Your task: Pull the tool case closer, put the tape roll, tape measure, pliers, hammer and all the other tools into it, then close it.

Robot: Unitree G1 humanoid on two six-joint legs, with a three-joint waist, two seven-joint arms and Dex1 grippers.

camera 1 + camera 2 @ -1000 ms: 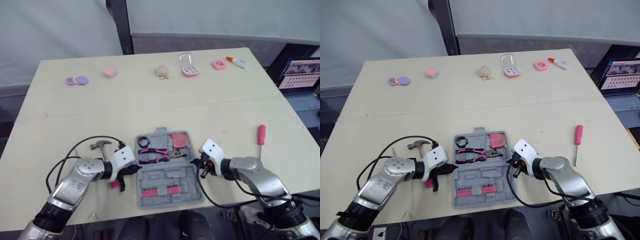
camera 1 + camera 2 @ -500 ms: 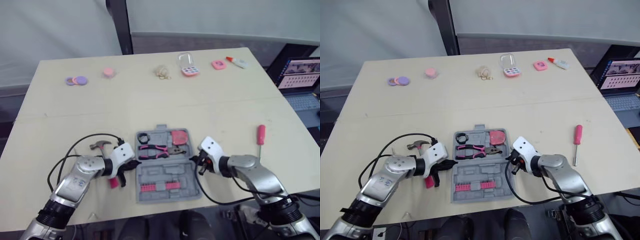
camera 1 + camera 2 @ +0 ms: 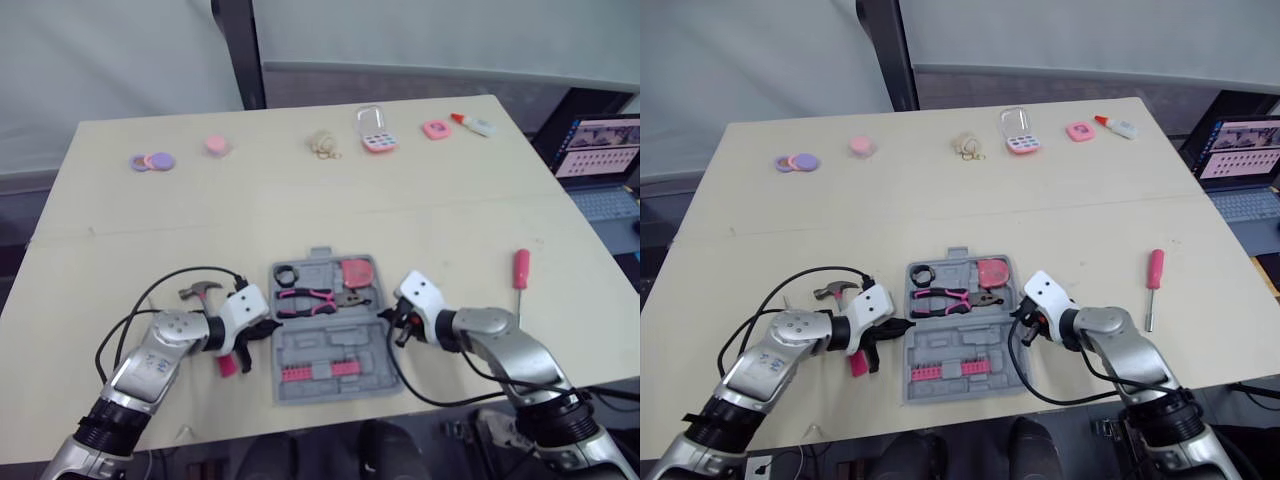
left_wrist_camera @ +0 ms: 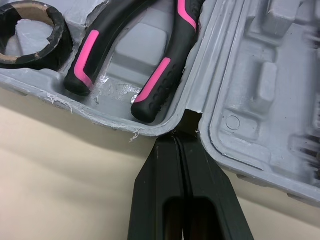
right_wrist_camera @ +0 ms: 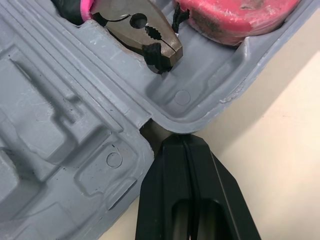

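Left side: hammer (image 3: 200, 291) lay beside the tool case (image 3: 330, 345), head far, pink grip near. My left gripper (image 4: 178, 137) was pinched closed, empty, tips at the case's left hinge notch. The case lay open between both grippers, near the table (image 3: 300, 200) front, long axis near-to-far. Pliers (image 3: 315, 298) inside lay crosswise, nose right. My right gripper (image 5: 182, 137) was closed too, empty, at the right hinge notch. Screwdriver (image 3: 521, 270) lay well right, handle far.

Matt grey plastic tool case (image 3: 335, 345), pliers (image 5: 145, 27) of dull metal, smooth pale wood-look table (image 3: 300, 200)
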